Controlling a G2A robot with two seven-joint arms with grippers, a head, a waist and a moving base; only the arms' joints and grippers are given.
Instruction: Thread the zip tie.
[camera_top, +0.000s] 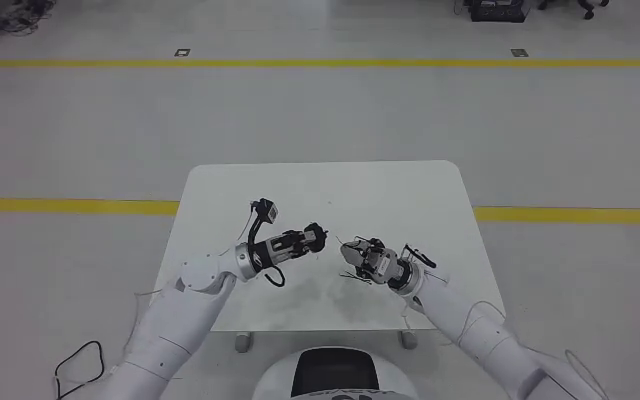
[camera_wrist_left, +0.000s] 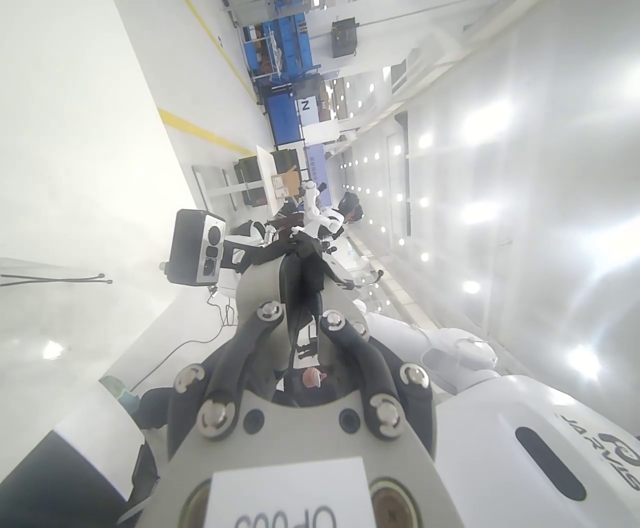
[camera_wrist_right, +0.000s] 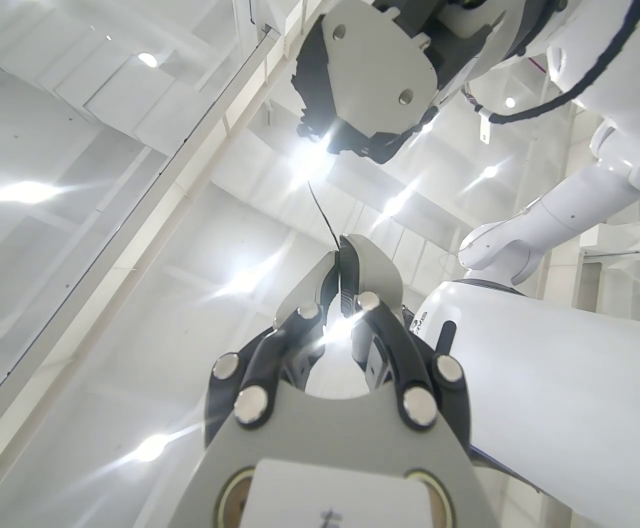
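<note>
Both closed: right pincer (camera_wrist_right: 338, 250) nips the zip tie (camera_wrist_right: 324, 217), plain from its wrist; left pincer (camera_wrist_left: 297, 250), contents unclear.

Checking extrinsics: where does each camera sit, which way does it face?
Top view: above the arms, looking down at the table; shows left end effector and right end effector.
Left wrist view: left wrist, facing sideways along the table; own end effector.
Right wrist view: right wrist, tilted toward the ceiling; own end effector shut on the zip tie.
Shared: top and right wrist views show the left end effector.
</note>
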